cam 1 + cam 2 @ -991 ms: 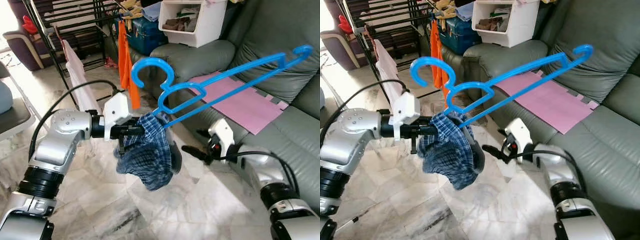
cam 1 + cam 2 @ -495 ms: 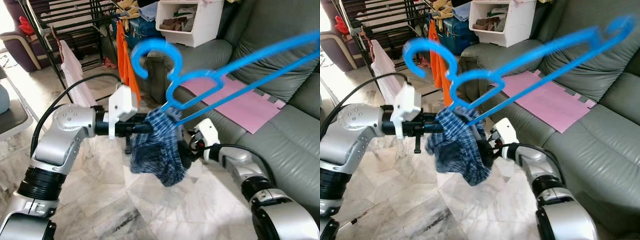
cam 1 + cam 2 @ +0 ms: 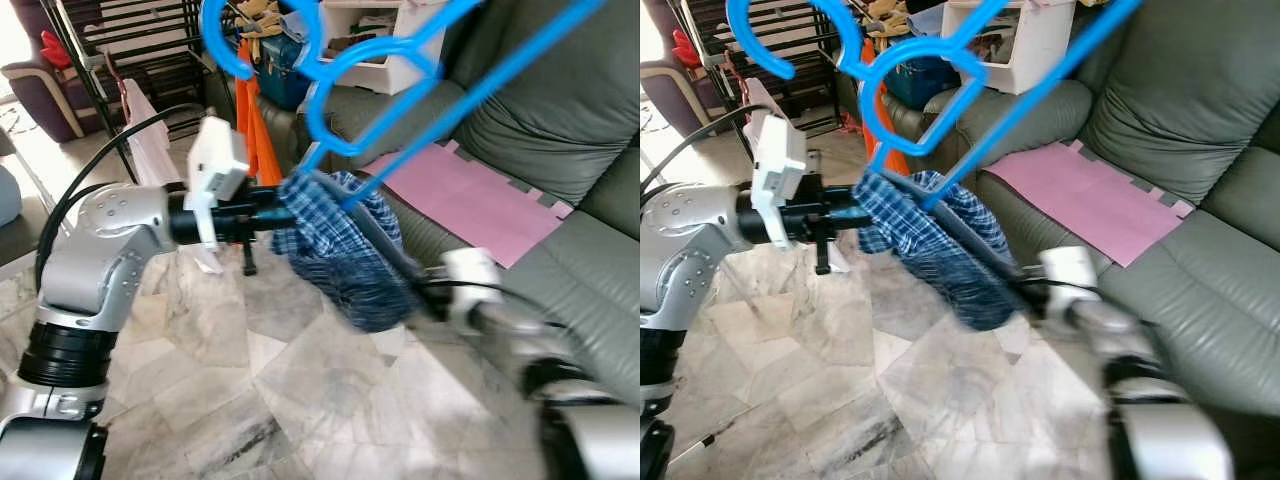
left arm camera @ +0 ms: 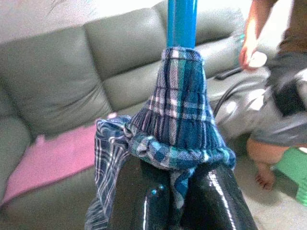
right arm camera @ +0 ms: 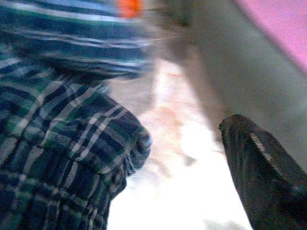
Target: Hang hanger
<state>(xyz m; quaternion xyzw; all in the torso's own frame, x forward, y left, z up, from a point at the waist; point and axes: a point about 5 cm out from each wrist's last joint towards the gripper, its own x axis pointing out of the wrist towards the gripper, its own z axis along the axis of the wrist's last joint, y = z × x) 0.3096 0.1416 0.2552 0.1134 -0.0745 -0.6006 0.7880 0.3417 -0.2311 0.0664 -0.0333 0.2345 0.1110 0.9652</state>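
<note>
Our left gripper [image 3: 268,216] has its fingers [image 4: 144,201] clenched on the bunched plaid cloth [image 3: 345,250] that wraps the blue hanger [image 3: 400,70] where its bar leaves the grip. From those fingers the hanger's long axis climbs away and to our right, over the grey sofa [image 3: 560,130], while its hook [image 3: 225,40] curls just above the fingers, on the side toward the black drying rack [image 3: 130,50]. We judge the coming move is the right gripper's: it must take the plaid cloth and stretch it along the hanger. The left arm carries the load. The right gripper [image 5: 259,177] sits blurred at the right side of the cloth; whether its fingers are parted we cannot tell. The left wrist view adds a person [image 4: 273,72] in front of the sofa.
</note>
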